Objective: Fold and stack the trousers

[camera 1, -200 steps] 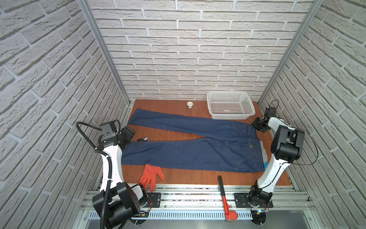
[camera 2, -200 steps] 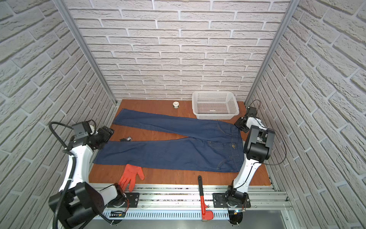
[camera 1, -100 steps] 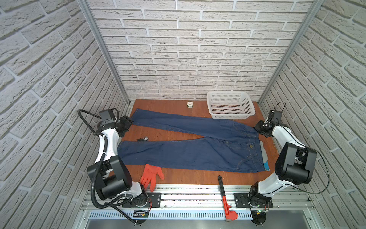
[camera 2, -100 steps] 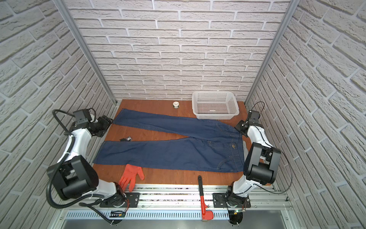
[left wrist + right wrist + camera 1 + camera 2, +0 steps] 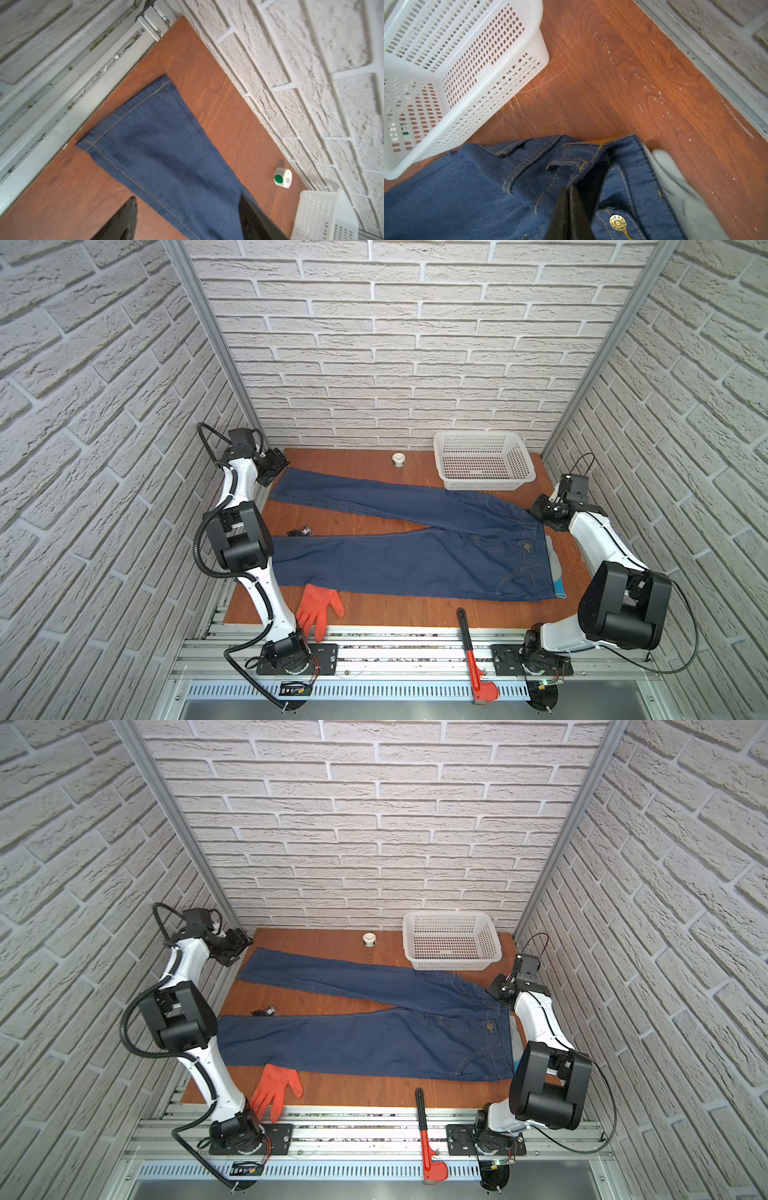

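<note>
The jeans [image 5: 415, 568] lie spread flat, the far leg's hem end below the left pincer [image 5: 187, 199], whose jaws stand apart astride it and hold nothing. The waist lies under the right pincer [image 5: 568, 193], whose jaws are pressed together beside a belt loop. Denim should be heavy, limp and grippy, so I would pinch the thick hem and waistband. Whether the right pincer has cloth nipped is unclear; a grey glove [image 5: 675, 187] just beyond it is half buried under the waist, and the left arm [image 5: 241, 539] hides the near hem in both top views.
</note>
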Tool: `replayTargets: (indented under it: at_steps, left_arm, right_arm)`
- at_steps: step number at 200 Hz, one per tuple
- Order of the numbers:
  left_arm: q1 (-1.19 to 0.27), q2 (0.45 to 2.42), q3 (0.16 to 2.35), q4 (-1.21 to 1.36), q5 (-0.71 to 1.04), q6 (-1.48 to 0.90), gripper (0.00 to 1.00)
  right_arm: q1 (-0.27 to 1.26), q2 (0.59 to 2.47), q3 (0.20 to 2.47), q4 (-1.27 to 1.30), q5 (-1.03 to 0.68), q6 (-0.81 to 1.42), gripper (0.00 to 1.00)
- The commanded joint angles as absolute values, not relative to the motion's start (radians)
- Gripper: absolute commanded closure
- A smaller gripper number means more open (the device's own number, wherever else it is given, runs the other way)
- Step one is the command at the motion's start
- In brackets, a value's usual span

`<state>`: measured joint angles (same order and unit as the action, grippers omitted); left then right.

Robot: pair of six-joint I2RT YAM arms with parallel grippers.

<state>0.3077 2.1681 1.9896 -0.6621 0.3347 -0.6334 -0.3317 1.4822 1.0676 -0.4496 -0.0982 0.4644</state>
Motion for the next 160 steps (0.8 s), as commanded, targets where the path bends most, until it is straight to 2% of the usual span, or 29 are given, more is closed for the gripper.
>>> replayTargets:
  at_steps: [1,55,160]
  left_arm:
    - [0.295,2.304,2.159,-0.767,0.322,-0.566,0.28]
    - [0.285,2.673,2.637,-0.906,0.283,-0.508,0.32]
    - [0.317,2.795,2.668,-0.689,0.302,-0.633,0.32]
  right_arm:
    - [-0.316,1.463,1.056,-0.431,-0.092,0.477,0.94]
    - [-0.236,1.5,1.098,-0.454,-0.091,0.462,0.94]
    - [-0.178,1.452,1.104,-0.531,-0.058,0.416,0.94]
